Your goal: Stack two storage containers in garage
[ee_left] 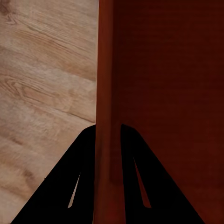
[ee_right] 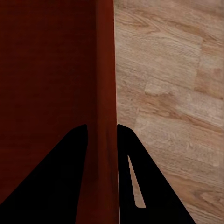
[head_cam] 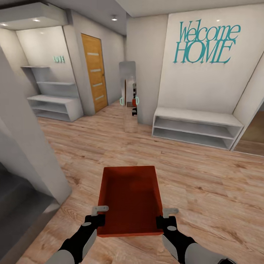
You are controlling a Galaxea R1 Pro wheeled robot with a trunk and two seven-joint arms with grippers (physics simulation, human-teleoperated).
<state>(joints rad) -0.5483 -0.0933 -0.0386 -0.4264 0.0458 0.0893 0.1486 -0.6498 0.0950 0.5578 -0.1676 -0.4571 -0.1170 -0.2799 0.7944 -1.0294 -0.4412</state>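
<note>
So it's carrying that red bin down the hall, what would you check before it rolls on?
1. Left gripper clamped on the storage container wall: ok, one finger on each side of it.
2. Right gripper clamped on the opposite wall: ok, same.
3. Container level: ok, it looks even in the head view.
4. Container empty: ok, nothing inside.
5. Wood floor ahead free of obstacles: ok, though the grey wall corner on the left sits close.
6. Route to the garage: cannot tell; the orange door ahead is shut.
</note>
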